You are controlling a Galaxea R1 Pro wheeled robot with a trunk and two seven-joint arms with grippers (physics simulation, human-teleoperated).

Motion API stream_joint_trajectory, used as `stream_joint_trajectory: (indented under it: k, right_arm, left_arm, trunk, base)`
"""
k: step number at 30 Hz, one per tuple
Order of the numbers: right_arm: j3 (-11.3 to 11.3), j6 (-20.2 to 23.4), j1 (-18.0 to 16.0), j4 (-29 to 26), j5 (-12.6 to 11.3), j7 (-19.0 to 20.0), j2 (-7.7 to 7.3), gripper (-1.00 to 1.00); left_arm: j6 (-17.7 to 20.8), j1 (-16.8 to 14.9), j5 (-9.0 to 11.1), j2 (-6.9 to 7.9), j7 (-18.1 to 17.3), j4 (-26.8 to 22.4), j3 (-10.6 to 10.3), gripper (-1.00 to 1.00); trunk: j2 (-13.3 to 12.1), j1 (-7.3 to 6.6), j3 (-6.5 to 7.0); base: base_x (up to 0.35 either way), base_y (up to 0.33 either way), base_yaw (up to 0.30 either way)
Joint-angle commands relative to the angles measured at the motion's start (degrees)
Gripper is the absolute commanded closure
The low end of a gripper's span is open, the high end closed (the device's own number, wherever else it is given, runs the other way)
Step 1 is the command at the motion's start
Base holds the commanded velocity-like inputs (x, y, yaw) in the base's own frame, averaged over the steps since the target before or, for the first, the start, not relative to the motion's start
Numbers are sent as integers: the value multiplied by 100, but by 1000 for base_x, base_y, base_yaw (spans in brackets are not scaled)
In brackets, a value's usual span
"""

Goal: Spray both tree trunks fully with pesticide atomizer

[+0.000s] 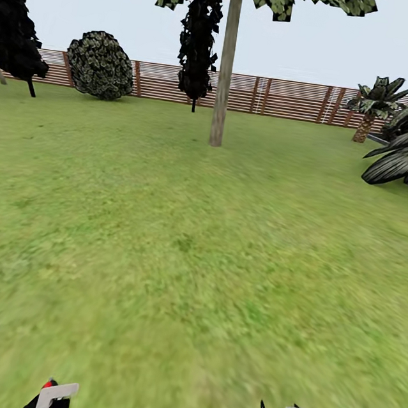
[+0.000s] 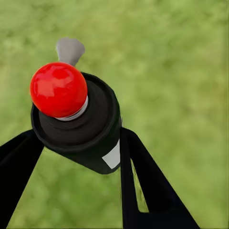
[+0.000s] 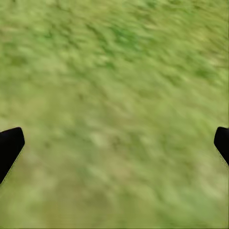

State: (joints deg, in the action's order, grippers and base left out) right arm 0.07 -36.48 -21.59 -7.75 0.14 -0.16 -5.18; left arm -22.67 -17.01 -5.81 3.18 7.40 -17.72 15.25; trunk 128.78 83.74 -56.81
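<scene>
The pesticide atomizer [image 2: 78,121] is held between the two dark fingers of the left gripper [image 2: 78,143], its red cap and grey nozzle pointing away from the wrist, so the pick-up can be judged done. The right gripper [image 3: 114,143] is spread wide above bare lawn [image 1: 190,260], holding nothing. One tree trunk [image 1: 225,71] stands well ahead of both grippers, before the fence [image 1: 288,99]. No spray can be made out on it, though at this range that is uncertain; the trunk appears left to cover.
</scene>
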Motion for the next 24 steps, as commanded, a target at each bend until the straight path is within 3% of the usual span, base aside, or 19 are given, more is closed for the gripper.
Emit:
stream_joint_trajectory:
  k: [1,24]
  right_arm:
    - [1,-17,-3,7,1,-2,-1,-100]
    - [1,-17,-3,2,-4,-2,-1,-100]
  left_arm:
    - [-19,-5,-61,-2,24,6,22,100]
    - [-19,-5,-61,-2,24,-11,22,100]
  trunk:
    - [2,2,-5]
    - [2,2,-5]
  base:
    - [338,0,0]
    - [338,0,0]
